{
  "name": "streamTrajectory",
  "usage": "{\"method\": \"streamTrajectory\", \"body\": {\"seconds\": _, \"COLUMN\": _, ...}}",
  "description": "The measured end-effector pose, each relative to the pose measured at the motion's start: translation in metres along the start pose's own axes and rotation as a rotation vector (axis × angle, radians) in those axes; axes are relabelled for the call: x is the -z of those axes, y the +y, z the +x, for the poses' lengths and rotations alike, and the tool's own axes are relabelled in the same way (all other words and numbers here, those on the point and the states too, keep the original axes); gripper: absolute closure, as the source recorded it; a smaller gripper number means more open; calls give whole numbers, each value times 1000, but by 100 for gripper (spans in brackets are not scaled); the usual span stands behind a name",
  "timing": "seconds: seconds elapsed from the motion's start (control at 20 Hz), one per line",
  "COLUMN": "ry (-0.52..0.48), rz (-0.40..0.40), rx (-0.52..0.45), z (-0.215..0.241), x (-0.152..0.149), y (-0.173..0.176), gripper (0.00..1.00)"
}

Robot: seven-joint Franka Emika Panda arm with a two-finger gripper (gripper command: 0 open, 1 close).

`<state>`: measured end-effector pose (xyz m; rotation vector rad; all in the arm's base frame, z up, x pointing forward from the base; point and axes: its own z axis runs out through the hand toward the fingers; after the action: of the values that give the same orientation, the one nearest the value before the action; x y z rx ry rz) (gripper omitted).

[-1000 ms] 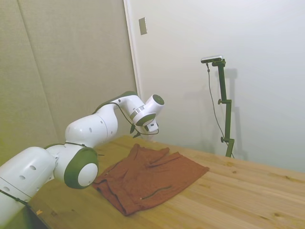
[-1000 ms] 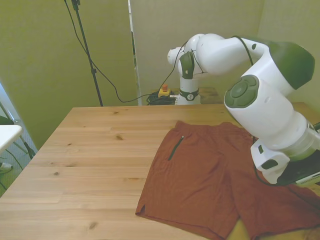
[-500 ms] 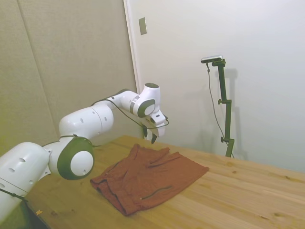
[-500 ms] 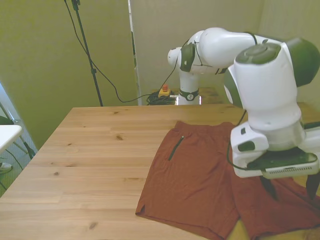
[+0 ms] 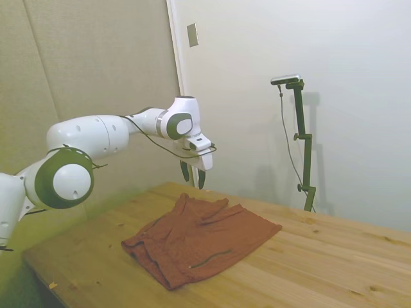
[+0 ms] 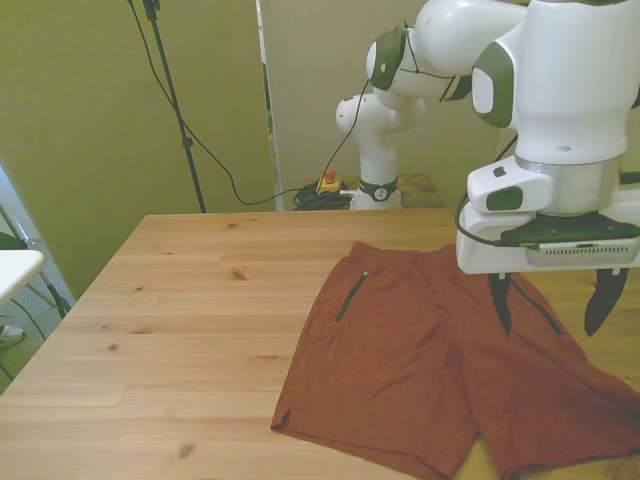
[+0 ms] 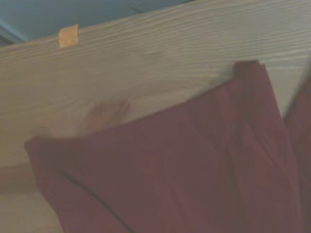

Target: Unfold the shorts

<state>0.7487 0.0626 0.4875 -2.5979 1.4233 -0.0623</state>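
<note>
Jaws wide apart, empty, pointing down — gripper hangs in the air above the shorts, not touching them. Shorts lie spread flat on the worktop, w/ a dark pocket slit showing, both legs pointing toward the near edge at the front view's right. In the wrist view, small orange tape scrap sits at the worktop's edge.

1 shorts, 1 table, 1 hand.
</note>
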Motion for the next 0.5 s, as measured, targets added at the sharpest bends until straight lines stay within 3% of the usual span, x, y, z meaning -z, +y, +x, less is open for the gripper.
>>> {"method": "streamTrajectory", "body": {"seconds": 0.5, "ry": -24, "rz": -67, "rx": 110, "z": -54, "x": 13, "y": 55, "gripper": 0}}
